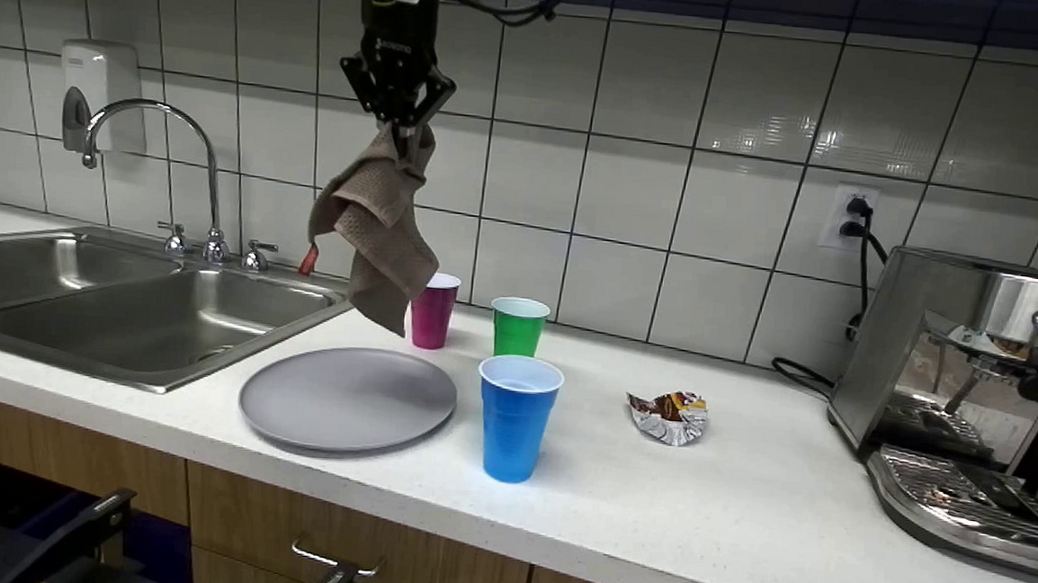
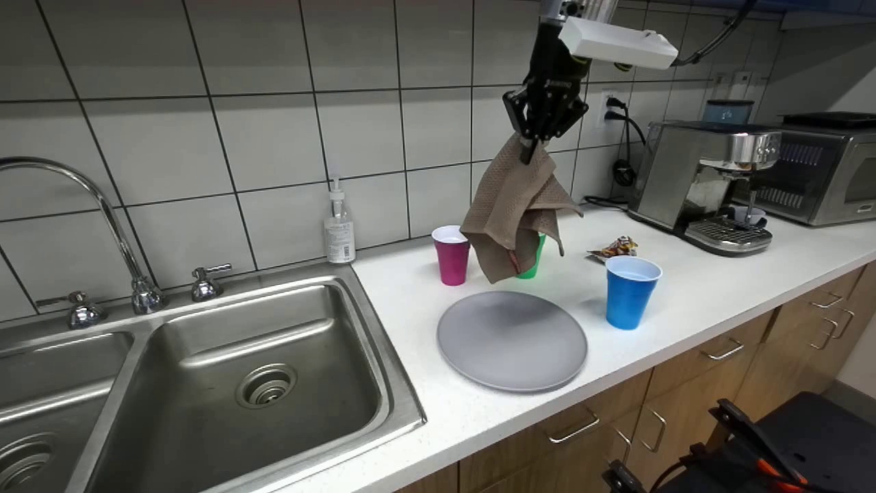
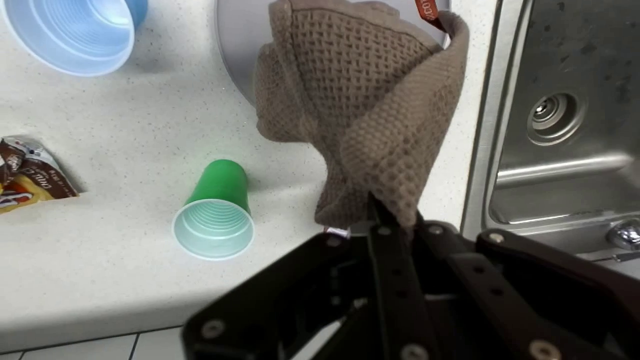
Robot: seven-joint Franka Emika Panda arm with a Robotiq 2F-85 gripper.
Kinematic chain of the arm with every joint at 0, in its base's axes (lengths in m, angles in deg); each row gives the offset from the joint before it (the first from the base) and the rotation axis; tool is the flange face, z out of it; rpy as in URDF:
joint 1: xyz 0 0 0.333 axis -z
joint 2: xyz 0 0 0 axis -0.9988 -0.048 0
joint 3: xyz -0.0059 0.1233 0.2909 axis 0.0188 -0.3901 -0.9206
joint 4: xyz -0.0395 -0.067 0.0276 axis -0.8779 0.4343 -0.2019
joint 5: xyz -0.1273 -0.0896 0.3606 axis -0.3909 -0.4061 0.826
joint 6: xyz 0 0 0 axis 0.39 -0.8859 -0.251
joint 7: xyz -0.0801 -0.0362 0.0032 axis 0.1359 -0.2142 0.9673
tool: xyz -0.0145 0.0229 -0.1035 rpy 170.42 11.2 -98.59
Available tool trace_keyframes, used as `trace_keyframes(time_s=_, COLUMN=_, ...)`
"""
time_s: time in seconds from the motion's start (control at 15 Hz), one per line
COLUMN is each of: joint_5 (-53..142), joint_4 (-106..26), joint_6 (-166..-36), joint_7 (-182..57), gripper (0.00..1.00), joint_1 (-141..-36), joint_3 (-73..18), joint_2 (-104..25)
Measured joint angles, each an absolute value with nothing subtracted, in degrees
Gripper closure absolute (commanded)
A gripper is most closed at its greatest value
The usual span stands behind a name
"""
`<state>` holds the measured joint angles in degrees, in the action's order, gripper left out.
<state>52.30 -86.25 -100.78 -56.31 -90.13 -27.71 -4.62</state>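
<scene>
Clamped tight here, with the fingers [image 2: 527, 150] of the gripper [image 1: 405, 131] nipped around a bunch of brown towel [image 1: 379, 220]! Dangling in folds up in the air over the counter [image 1: 712, 520], complete with red tag [image 3: 428, 10] (lettered, going by the wrist view). Down to the gray plate [image 2: 513, 342], partly blocked by towel in the wrist view but shown whole in both exterior views. Close in to the pink cup [image 2: 452, 263], and beside it the green cup [image 2: 534, 265], mostly hidden by towel in an exterior view, open-mouthed in the wrist view. Across to the steel sink [image 2: 408, 404]. On to the blue cup [image 1: 516, 427], cut off by the edge of the wrist view, and the crumpled wrapper [image 3: 37, 182]. In an exterior view alone, a wall dispenser [image 1: 104, 77]; in an exterior view alone, a pump bottle [image 2: 339, 236]. Furthest off, the coffee machine [image 1: 894, 350], in both exterior views, and past it, in an exterior view only, a metal oven [image 2: 801, 178].
</scene>
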Motion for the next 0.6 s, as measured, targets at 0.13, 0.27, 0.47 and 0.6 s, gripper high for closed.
trace_keyframes(time_s=0.13, joint_5=52.3, joint_4=-86.5, joint_6=-100.7, joint_7=-56.1, gripper=0.99, joint_1=-90.1, joint_3=-27.1, joint_2=-3.4)
trace_keyframes(time_s=0.27, joint_5=52.3, joint_4=-86.7, joint_6=-100.7, joint_7=-55.8, gripper=0.99, joint_1=-89.9, joint_3=-26.4, joint_2=-2.4)
trace_keyframes(time_s=0.47, joint_5=52.3, joint_4=-86.8, joint_6=-100.7, joint_7=-55.2, gripper=0.99, joint_1=-89.0, joint_3=-25.7, joint_2=-1.3)
trace_keyframes(time_s=0.6, joint_5=52.3, joint_4=-86.9, joint_6=-100.7, joint_7=-54.8, gripper=0.99, joint_1=-88.3, joint_3=-25.2, joint_2=-0.7)
